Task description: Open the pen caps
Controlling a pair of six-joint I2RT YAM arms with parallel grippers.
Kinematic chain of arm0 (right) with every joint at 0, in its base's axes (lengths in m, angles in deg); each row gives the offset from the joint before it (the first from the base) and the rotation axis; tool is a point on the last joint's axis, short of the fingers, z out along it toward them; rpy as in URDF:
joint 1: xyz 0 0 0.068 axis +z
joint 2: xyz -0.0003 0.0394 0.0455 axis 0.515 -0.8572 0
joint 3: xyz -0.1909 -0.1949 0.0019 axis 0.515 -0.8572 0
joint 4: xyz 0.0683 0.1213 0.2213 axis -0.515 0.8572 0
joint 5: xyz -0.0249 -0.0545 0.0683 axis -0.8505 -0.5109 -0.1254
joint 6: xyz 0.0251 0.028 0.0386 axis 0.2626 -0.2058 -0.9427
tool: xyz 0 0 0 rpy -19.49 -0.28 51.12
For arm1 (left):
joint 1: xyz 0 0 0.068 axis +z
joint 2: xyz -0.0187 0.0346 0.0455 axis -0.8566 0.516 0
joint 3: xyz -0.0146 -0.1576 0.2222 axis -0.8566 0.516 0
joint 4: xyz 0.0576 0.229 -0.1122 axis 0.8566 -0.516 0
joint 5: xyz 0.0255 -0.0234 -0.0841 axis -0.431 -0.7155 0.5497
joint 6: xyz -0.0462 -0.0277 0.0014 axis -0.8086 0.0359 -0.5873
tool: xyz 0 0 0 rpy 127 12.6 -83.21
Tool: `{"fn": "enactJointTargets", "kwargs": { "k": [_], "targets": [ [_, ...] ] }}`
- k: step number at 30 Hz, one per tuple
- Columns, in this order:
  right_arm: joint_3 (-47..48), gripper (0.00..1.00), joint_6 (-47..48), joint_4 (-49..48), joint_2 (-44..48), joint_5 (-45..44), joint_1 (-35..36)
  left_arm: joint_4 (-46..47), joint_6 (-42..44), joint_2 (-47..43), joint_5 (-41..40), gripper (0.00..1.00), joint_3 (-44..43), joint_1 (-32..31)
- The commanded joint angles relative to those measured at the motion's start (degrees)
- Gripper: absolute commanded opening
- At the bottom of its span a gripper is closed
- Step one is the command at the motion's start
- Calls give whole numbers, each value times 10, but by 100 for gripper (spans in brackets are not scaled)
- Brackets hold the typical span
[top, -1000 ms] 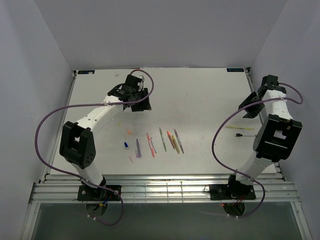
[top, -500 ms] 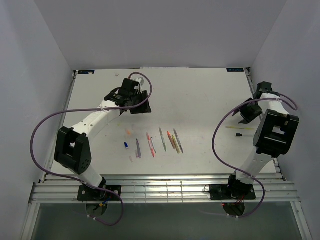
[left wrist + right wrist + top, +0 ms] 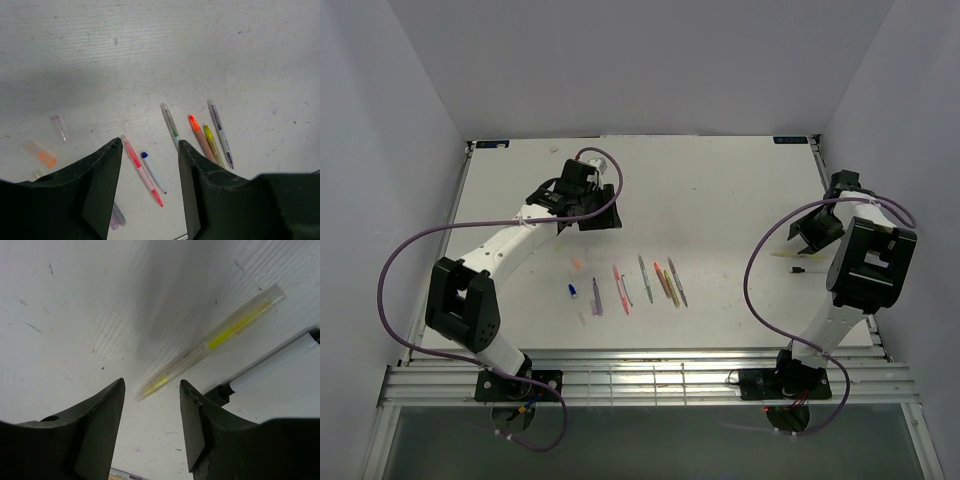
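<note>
Two loose caps, an orange cap (image 3: 41,154) and a pale purple cap (image 3: 59,126), lie near and slightly left of the left gripper (image 3: 150,144), its fingers spread. The right gripper (image 3: 151,386), likewise spread, hangs over a yellow pen (image 3: 210,345) at the right. The table (image 3: 720,180) is white and scuffed, the walls (image 3: 640,60) pale.

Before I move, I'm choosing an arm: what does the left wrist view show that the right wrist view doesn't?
Only left wrist: a row of thin coloured pens, a translucent orange plastic cap and a pale purple plastic cap. Only right wrist: a clear-barrelled yellow pen beside a white-and-black pen. Both: the white table, with the left gripper and the right gripper each open.
</note>
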Motion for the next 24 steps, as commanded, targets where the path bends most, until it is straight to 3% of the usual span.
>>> {"fn": "enactJointTargets", "kwargs": {
  "k": [1, 11, 14, 21, 24],
  "targets": [
    [-10, 52, -16, -13, -15, -23, -1, 3, 10, -28, -5, 59, -7, 1],
    [-36, 48, -27, -40, -36, -19, -1, -3, 7, -17, -5, 59, -6, 1],
    [-39, 41, -27, -41, -42, -19, -1, -6, 7, -16, -7, 59, -9, 1],
    [-24, 10, -17, -34, -59, -4, 9, -18, -1, -12, -3, 59, -16, 1],
    [8, 8, 8, -15, -67, -4, 38, -32, -4, -8, -4, 59, -31, 1]
  ]
}}
